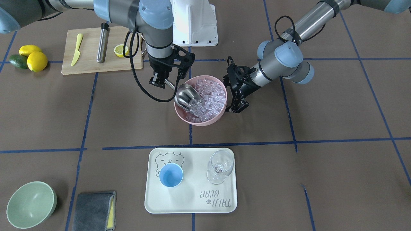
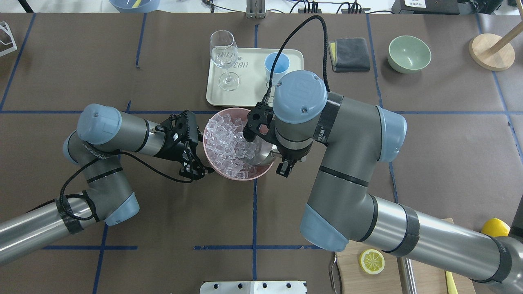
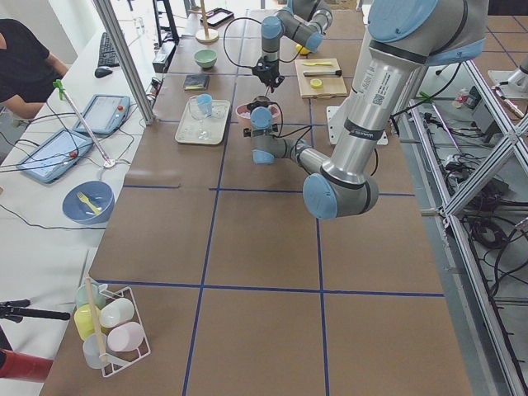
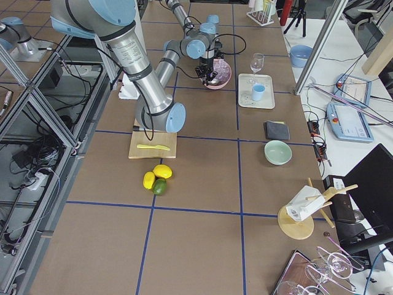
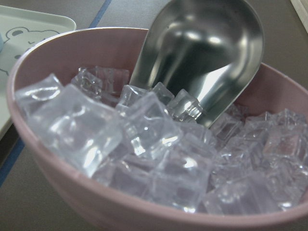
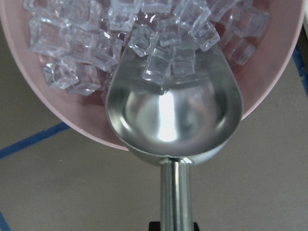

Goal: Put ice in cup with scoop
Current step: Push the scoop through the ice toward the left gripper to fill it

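Note:
The shiny steel scoop (image 1: 188,98) lies tilted in a pink bowl (image 1: 199,122) full of clear ice cubes (image 1: 210,93), its trough mouth pushed into the ice. My right gripper (image 1: 160,81) is shut on the scoop's thin handle (image 6: 175,192) at the bowl's edge. A few cubes sit at the trough's lip in the right wrist view (image 6: 166,62). My left gripper (image 1: 237,109) is open and rests against the outside of the bowl's opposite rim. The light-blue cup (image 1: 171,175) stands empty on a cream tray (image 1: 192,202), apart from both grippers.
A clear wine glass (image 1: 220,166) stands on the tray beside the cup. A pale green bowl (image 1: 30,203) and a grey cloth (image 1: 93,211) lie beyond the tray. A cutting board (image 1: 90,64) holds a knife, a steel rod and half a lemon.

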